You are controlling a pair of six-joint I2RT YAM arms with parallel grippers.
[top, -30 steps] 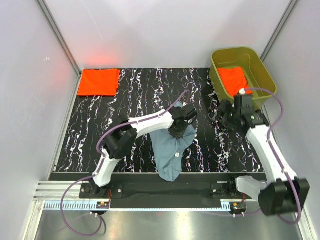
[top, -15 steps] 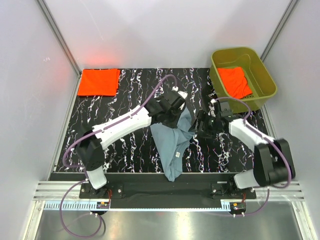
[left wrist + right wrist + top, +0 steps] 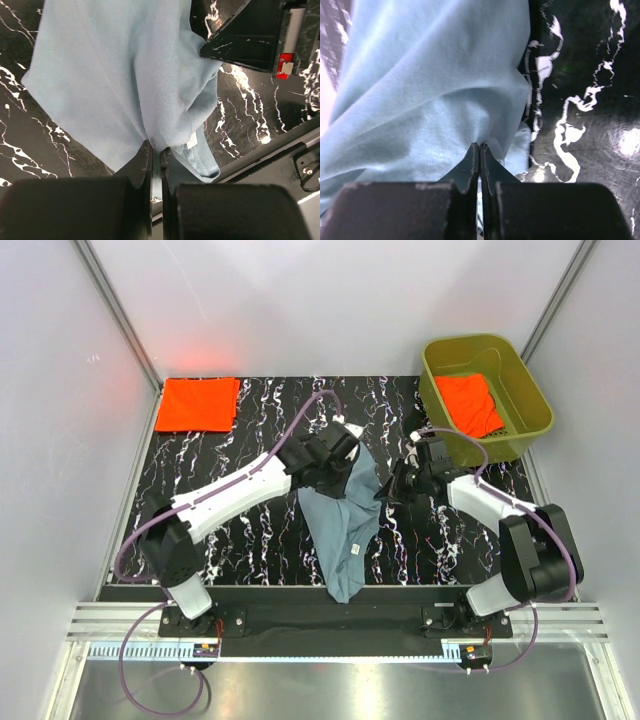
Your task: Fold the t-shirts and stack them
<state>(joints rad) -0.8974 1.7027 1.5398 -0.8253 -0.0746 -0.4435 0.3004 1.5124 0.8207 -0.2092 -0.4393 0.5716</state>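
A dusty blue-grey t-shirt (image 3: 345,530) hangs bunched over the middle of the black marbled table (image 3: 250,420), trailing down to the near edge. My left gripper (image 3: 335,478) is shut on a fold at its upper left, and cloth shows between the jaws in the left wrist view (image 3: 156,150). My right gripper (image 3: 386,490) is shut on the shirt's upper right edge (image 3: 480,146). The cloth (image 3: 430,90) spreads away from the jaws. One orange-red t-shirt (image 3: 197,403) lies folded at the back left corner. Another orange-red t-shirt (image 3: 468,405) lies crumpled in the tub.
An olive-green plastic tub (image 3: 530,390) stands at the back right corner. White walls close in the table on three sides. A metal rail (image 3: 330,615) with the arm bases runs along the near edge. The right gripper's black body (image 3: 245,35) sits close beside the shirt.
My right arm swung in from beside the tub to the shirt and its jaws shut on the cloth's edge. My left gripper lifted its fold higher.
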